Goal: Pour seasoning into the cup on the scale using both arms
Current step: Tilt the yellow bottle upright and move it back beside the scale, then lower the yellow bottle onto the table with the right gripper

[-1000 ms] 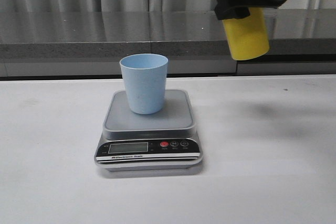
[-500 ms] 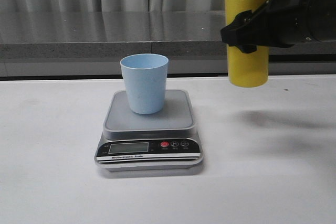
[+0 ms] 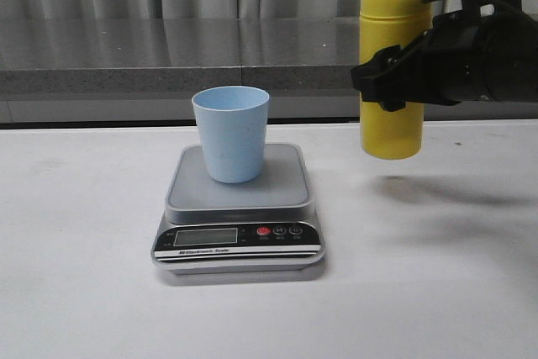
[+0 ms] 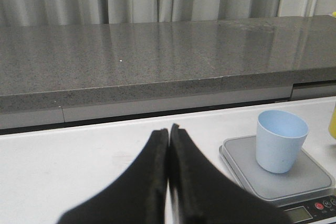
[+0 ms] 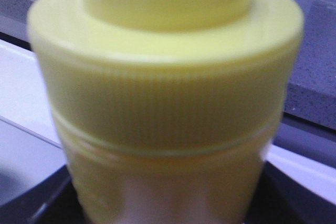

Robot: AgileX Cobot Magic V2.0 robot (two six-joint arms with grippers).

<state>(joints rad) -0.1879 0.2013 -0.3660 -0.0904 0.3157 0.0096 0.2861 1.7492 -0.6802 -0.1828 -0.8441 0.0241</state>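
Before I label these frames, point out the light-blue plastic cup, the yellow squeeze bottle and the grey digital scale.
light-blue plastic cup point(image 3: 230, 140), front view, outer wall.
yellow squeeze bottle point(image 3: 391, 136), front view, lower body.
grey digital scale point(image 3: 282, 191), front view, bare platform.

Open table point(image 3: 84, 233) lies left of the scale point(image 3: 239, 199); the held-up bottle point(image 3: 391, 73) blocks the cup's point(image 3: 231, 132) right.

Barely legible white lettering, apparently "Electronic Scale", along the black-and-silver front strip of the flat grey-platform digital kitchen scale point(image 3: 238, 223). Blank LCD display point(image 3: 205, 237), no digits. Round button markings too small to read.
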